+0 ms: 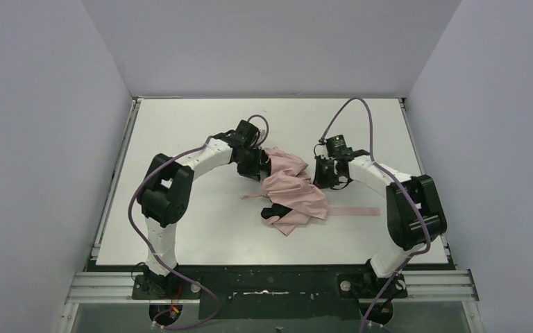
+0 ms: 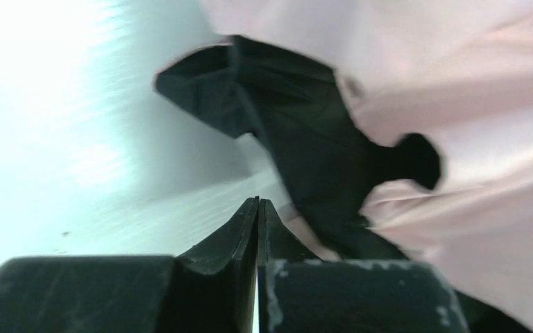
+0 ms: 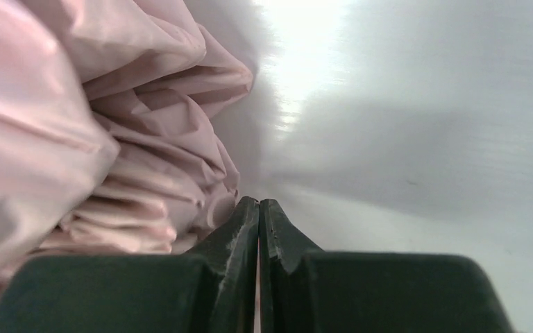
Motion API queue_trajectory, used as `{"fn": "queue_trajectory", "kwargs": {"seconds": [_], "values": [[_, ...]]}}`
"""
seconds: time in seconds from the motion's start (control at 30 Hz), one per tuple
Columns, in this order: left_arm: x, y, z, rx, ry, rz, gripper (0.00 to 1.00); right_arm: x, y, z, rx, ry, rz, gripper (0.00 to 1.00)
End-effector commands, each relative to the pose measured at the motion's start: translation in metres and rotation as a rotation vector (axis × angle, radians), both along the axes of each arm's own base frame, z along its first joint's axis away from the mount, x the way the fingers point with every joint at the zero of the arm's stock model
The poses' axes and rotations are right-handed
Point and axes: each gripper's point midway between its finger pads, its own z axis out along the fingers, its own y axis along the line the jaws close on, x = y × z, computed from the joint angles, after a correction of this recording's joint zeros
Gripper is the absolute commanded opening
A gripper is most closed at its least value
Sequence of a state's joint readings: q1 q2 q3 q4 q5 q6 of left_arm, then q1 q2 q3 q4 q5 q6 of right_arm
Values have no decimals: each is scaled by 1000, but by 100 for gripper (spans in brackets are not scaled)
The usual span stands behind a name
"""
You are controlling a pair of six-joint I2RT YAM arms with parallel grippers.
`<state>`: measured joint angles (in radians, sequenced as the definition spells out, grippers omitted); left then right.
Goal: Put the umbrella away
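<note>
Table (image 1: 180,132): white matte top, pale wall panels (image 1: 41,139) on the left, far and right sides. Lying on it is the umbrella (image 1: 293,189), collapsed, its pale pink fabric crumpled in a loose heap about mid-table. The closure strap (image 1: 352,211) lies flat on the surface, running right from the heap. A black part (image 1: 271,214) shows at the heap's near-left edge, resting on the tabletop.

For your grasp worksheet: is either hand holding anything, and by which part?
Nothing visibly held: the left hand and right hand are shut, empty, beside the umbrella.
</note>
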<state>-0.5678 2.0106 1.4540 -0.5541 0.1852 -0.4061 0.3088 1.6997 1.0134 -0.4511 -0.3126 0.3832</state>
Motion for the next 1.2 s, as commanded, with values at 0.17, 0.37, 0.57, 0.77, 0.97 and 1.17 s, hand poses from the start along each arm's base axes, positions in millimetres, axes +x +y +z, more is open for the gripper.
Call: {"fn": "queue_trajectory", "kwargs": {"seconds": [0.17, 0.37, 0.57, 0.77, 0.97, 1.17], "values": [[20, 68, 53, -11, -99, 155, 13, 9, -70, 84, -234, -296, -189, 16], [-10, 43, 92, -218, -168, 4, 29, -4, -49, 110, -97, -364, -92, 34], [-40, -4, 111, -285, -288, -227, 44, -19, -23, 116, 49, -359, -26, 35], [-35, -21, 96, -260, -291, -274, 49, -26, -18, 112, 85, -351, -25, 35], [-34, -24, 81, -222, -273, -319, 53, -29, -11, 114, 115, -355, -4, 36], [-32, -28, 73, -225, -273, -342, 54, -29, -7, 118, 123, -363, 4, 36]]}}
